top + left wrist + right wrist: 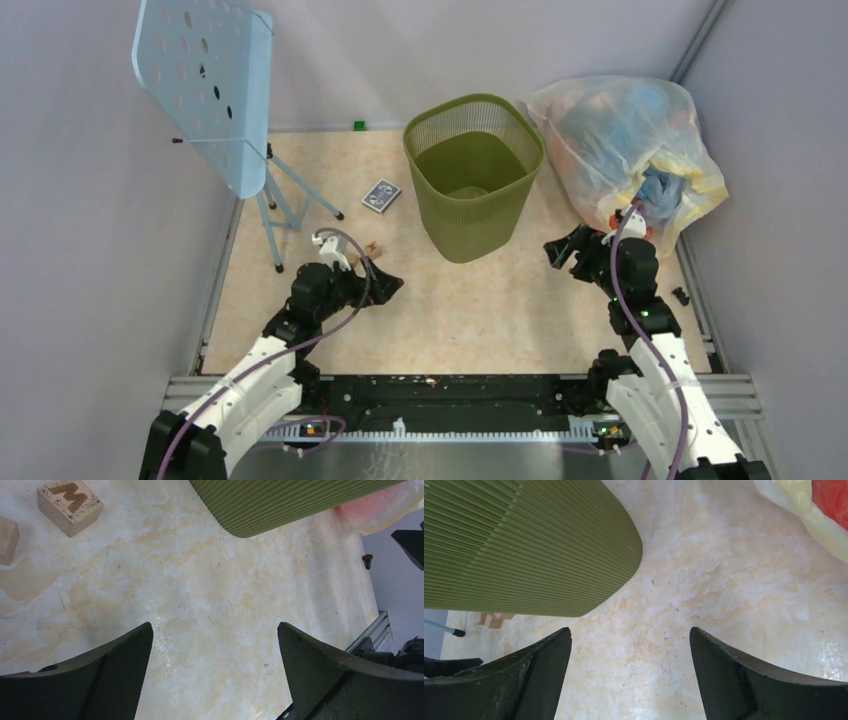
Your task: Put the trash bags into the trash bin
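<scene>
The olive-green trash bin (474,170) stands upright at the back middle of the table. Its ribbed side also shows in the left wrist view (280,500) and the right wrist view (514,545). A clear-yellowish trash bag shows in every view. My left gripper (385,285) is open and empty, low over the table front-left of the bin; the left wrist view (215,630) shows only bare tabletop between its jaws. My right gripper (562,250) is open and empty just right of the bin's base, again with only bare tabletop between its jaws in the right wrist view (630,632).
The big clear-yellowish trash bag of coloured items lies at the back right, behind my right arm. A pale blue perforated stand (205,85) stands at the back left. A card box (381,195) and small wooden blocks (70,505) lie left of the bin.
</scene>
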Tool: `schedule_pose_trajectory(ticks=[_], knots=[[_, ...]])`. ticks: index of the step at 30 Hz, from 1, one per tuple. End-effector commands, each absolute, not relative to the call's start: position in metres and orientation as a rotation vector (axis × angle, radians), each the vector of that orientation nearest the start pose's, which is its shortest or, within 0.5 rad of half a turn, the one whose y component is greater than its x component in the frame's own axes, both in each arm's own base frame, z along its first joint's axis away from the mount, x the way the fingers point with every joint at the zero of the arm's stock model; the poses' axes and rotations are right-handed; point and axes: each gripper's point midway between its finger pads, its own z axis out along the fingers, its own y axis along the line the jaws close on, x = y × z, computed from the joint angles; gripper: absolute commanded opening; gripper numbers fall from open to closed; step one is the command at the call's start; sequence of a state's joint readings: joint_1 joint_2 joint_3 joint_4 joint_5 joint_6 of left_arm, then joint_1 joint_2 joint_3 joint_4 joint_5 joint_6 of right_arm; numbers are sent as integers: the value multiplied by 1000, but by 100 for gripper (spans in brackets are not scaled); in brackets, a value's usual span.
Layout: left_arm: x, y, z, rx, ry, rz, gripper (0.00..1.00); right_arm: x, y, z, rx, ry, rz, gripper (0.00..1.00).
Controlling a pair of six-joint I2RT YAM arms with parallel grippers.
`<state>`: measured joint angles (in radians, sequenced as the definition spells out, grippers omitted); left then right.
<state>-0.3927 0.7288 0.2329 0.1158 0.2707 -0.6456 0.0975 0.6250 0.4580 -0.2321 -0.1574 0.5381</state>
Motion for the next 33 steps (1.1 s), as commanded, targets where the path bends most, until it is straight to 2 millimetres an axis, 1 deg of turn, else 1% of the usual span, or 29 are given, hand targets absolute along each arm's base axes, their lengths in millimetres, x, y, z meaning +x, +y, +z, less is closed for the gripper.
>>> schedule_pose_trajectory(ticks=[1, 3, 5, 9, 11, 16, 19, 22, 23, 24, 26, 27, 29, 30, 31, 32, 33], knots=[[222, -178, 112, 20, 2027, -967, 99, 277, 72, 198, 263, 1858, 539, 87], [217, -184, 114, 71, 2017, -1011, 99, 284, 64, 210, 285, 1826, 491, 87], [214, -188, 116, 102, 2006, -1039, 99, 294, 54, 218, 327, 1807, 436, 87], [212, -192, 116, 130, 2007, -1062, 99, 321, 47, 240, 336, 1752, 384, 86], [213, -192, 116, 129, 2009, -1059, 99, 336, 47, 248, 324, 1760, 369, 86], [214, -192, 117, 128, 2009, -1059, 99, 370, 53, 255, 278, 1798, 351, 85], [217, -189, 113, 79, 2043, -1037, 99, 391, 54, 257, 248, 1789, 334, 80], [223, -184, 107, 23, 2077, -989, 99, 410, 71, 254, 173, 1817, 384, 80], [223, -183, 107, 20, 2082, -983, 99, 416, 78, 258, 143, 1817, 405, 80], [224, -183, 106, 18, 2087, -979, 99, 421, 89, 253, 105, 1838, 420, 80], [225, -182, 107, 6, 2092, -971, 99, 422, 116, 254, 22, 1842, 455, 80], [226, -180, 106, -5, 2094, -962, 99, 418, 136, 256, -32, 1836, 485, 80], [229, -178, 105, -29, 2096, -944, 99, 407, 165, 260, -105, 1810, 548, 80], [230, -177, 106, -36, 2092, -939, 99, 400, 176, 262, -129, 1796, 575, 80], [231, -176, 106, -41, 2089, -936, 99, 394, 183, 262, -141, 1793, 594, 80], [233, -176, 107, -42, 2086, -931, 99, 388, 185, 263, -140, 1788, 606, 80], [234, -177, 108, -30, 2083, -927, 99, 384, 182, 262, -117, 1793, 607, 80]])
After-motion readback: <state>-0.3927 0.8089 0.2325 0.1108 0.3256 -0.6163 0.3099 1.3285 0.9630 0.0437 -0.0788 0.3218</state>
